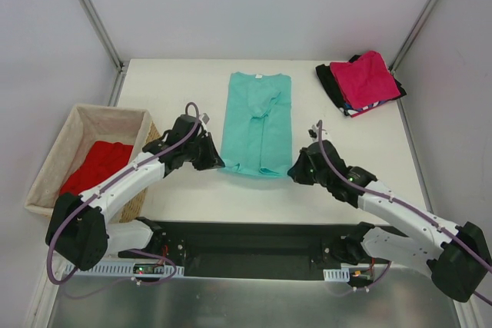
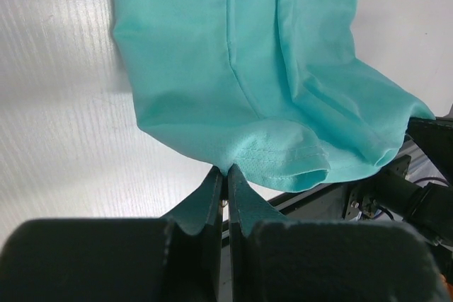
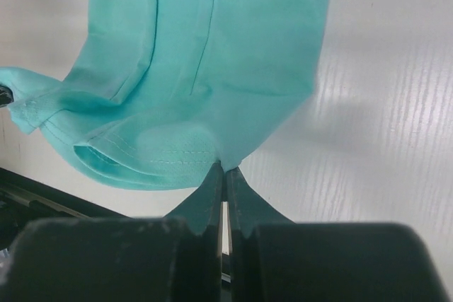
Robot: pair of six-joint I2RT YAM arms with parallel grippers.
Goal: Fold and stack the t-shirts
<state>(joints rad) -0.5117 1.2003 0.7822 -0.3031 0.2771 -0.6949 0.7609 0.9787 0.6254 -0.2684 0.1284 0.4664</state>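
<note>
- Teal shirt (image 1: 257,124) lies mid-table (image 1: 184,197), folded lengthwise into a narrow strip, collar at the far end, hem near.
- Left claw (image 1: 214,160) is at the shirt's near-left hem corner, jaws pressed together on the hem edge; the wrist view shows cloth pinched at the tips (image 2: 225,175).
- Right claw (image 1: 296,168) is at the near-right hem corner, jaws likewise closed on the hem (image 3: 224,171).
- The hem bulges slightly between the two claws.
- Far right corner: pink shirt (image 1: 370,78) on top of a black shirt (image 1: 329,82), with a striped edge showing beneath.
- Left: red shirt (image 1: 96,165) inside the basket (image 1: 54,159).
</note>
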